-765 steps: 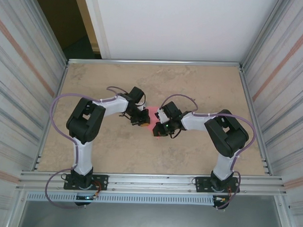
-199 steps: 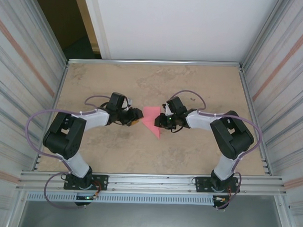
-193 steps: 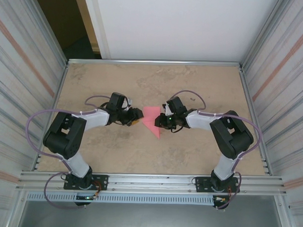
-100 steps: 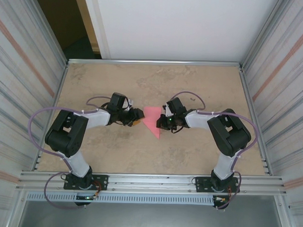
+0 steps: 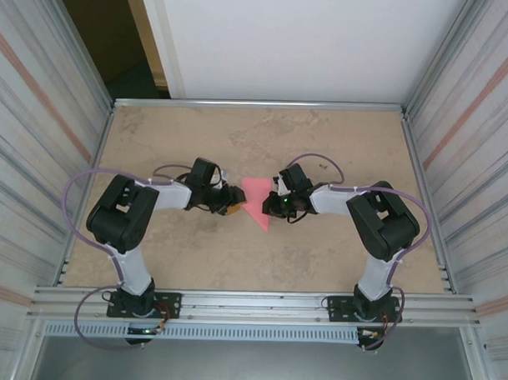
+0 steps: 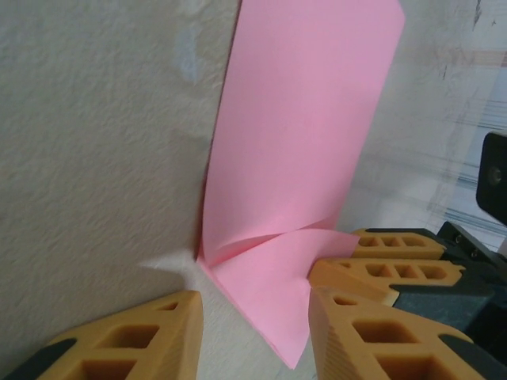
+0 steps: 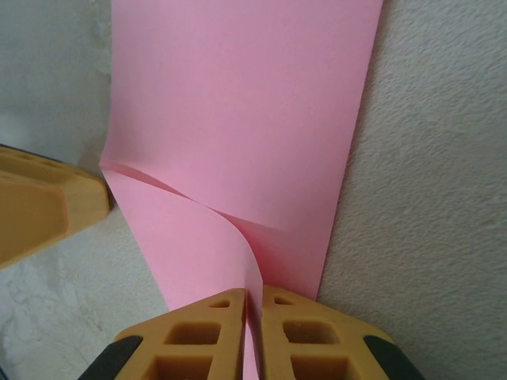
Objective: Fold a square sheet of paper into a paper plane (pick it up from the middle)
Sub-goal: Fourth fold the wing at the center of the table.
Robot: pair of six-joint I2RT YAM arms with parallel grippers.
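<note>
left pincer [image 6: 255, 305] low, spread beside sheet [image 6: 305, 134] | right pincer [image 7: 253, 317] low, pinching sheet's flap

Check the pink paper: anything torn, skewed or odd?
No tear visible. The pink paper doesn't lie flat: one layer curls up off the table into the shut right gripper, bowing in a soft curve, not a crisp fold. The left gripper stands open at its other side.
</note>
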